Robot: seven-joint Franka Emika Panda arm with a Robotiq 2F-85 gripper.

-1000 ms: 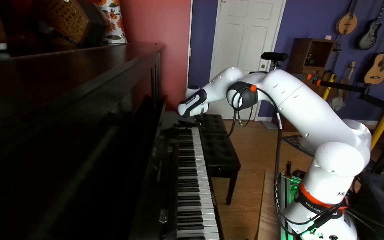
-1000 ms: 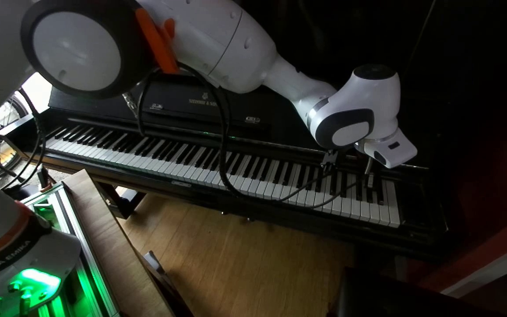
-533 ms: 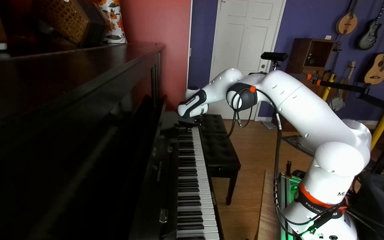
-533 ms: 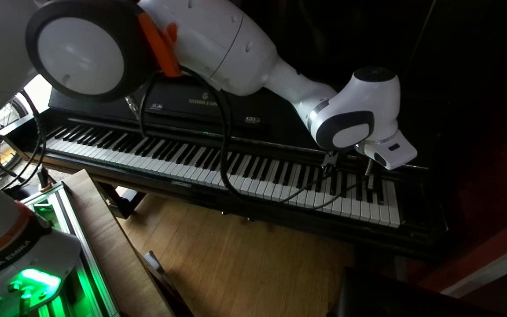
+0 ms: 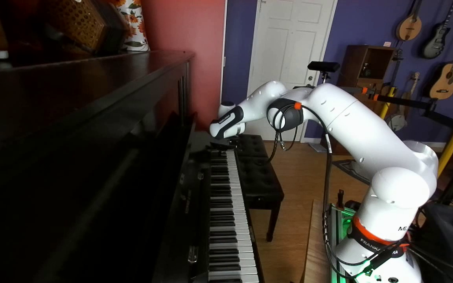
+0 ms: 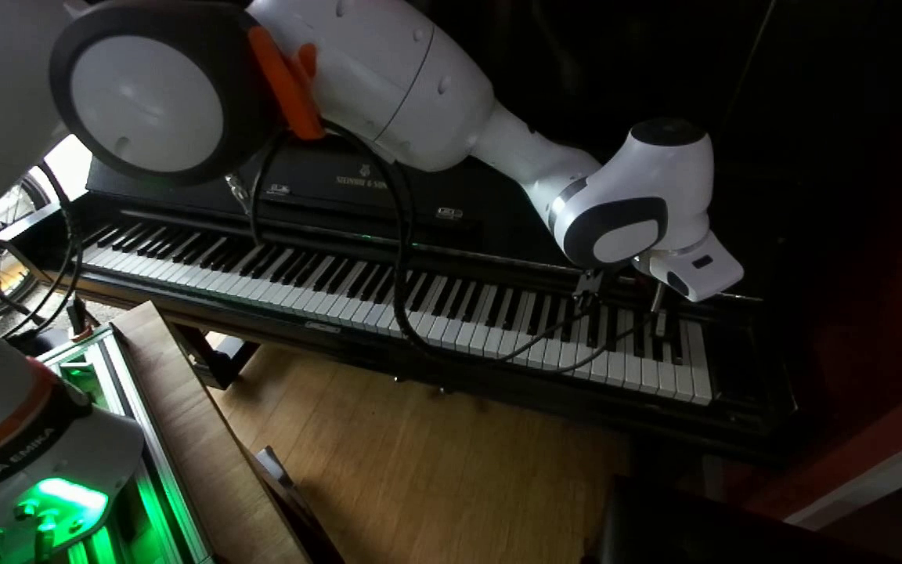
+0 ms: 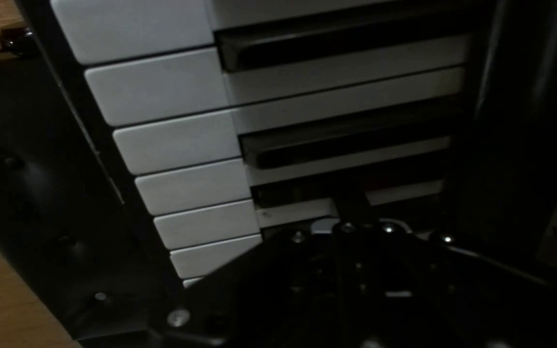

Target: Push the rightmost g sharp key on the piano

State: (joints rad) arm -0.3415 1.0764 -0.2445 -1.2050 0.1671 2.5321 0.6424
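The piano, an upright of dark glossy wood, is the largest thing in both exterior views. The white arm stands on its playing side and stretches across to it, its wrist held above one end. The keyboard runs along the piano as one long row of white and black keys. The black padded bench stands close to that row, near the end the arm reaches over. A dark cable from the arm loops in front of part of the keyboard in an exterior view.

The fingers point down over the right end of the keyboard, well back from the front edges of the white keys. In the wrist view they look pressed together, making a single narrow dark post. The task's black key, second from the right end, lies directly beneath them: the tips cover its middle, and its front end shows past them. The spot is dark, so I cannot tell whether they touch the key or whether it is pushed down. The neighbouring black key lies just beside it, apart from the fingers. A small dark red patch shows right beside the tips.
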